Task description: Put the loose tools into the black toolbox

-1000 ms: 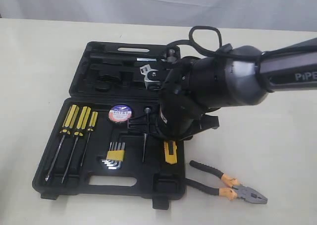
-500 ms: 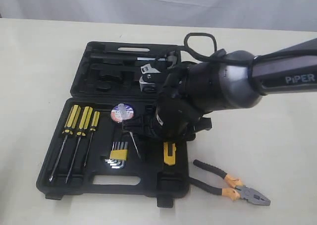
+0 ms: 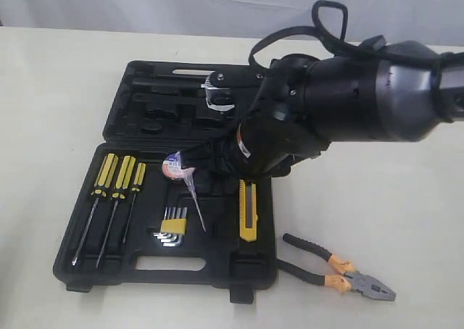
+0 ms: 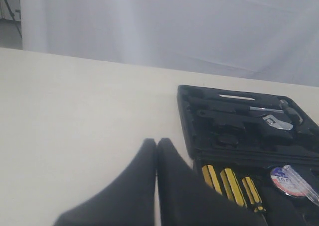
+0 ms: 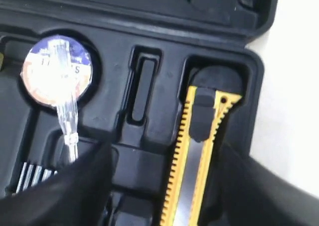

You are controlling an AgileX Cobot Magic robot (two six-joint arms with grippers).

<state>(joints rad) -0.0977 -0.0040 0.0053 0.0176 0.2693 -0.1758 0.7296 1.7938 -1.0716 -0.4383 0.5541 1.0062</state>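
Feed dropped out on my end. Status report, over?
Left gripper shut, beside the toolbox. Right gripper open astride the knife, seated in its slot. Pliers on the table, outside. The toolbox's edge lies against them.

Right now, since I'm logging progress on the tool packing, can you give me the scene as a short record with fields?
toolbox: open flat on the table
utility knife: lying in its recess
tape roll: in its round recess, clear-handled tester lying across it
pliers: on the table, outside the toolbox
tape measure: in the toolbox's back half
right gripper: open, jaws either side of the utility knife
left gripper: shut, beside the toolbox, holding nothing
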